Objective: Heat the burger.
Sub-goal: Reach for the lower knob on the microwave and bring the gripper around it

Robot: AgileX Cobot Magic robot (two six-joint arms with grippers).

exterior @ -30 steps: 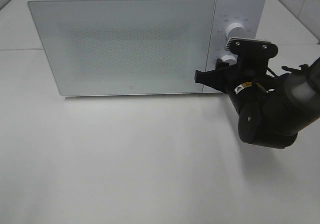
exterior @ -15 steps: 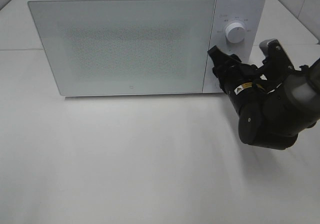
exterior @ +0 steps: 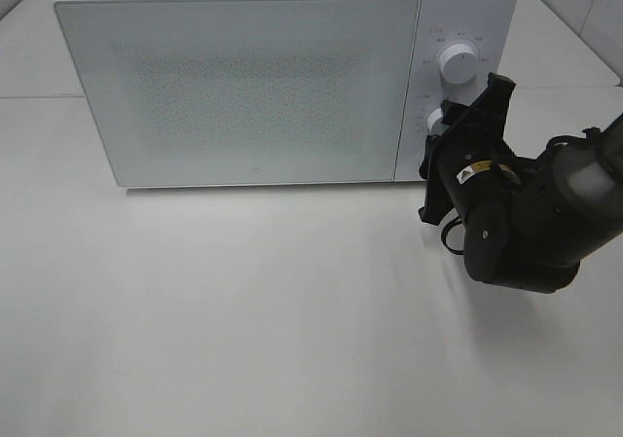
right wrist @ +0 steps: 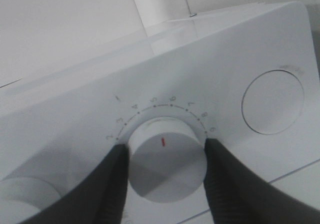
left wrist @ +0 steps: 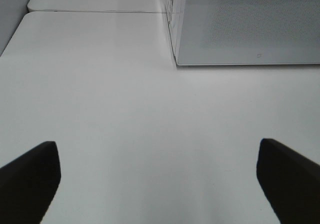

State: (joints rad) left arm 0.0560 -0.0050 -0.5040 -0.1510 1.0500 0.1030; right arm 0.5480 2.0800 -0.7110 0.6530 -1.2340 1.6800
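right end effector [right wrist: 165,153] clenched on timer dial [right wrist: 167,173], rolled over the last second | heating likely set | burger unseen, presumably behind shut microwave door [exterior: 243,87], far edge of counter [exterior: 243,310] | left end effector [left wrist: 160,184] released

The burger shows in none of my views, so I cannot tell its look or pose. What I can see of the heating is the white microwave [exterior: 243,87]. It stands upright on the white table [exterior: 243,310] with its wide, speckled grey door [exterior: 238,91] shut flat against the front. On the control panel beside the door, the lower dial [right wrist: 167,159] is a plain white round knob. A short red line on its face lies toward the 5 and 6 of the printed scale. My right gripper [right wrist: 166,153] has one black finger pressed against each side of that dial.
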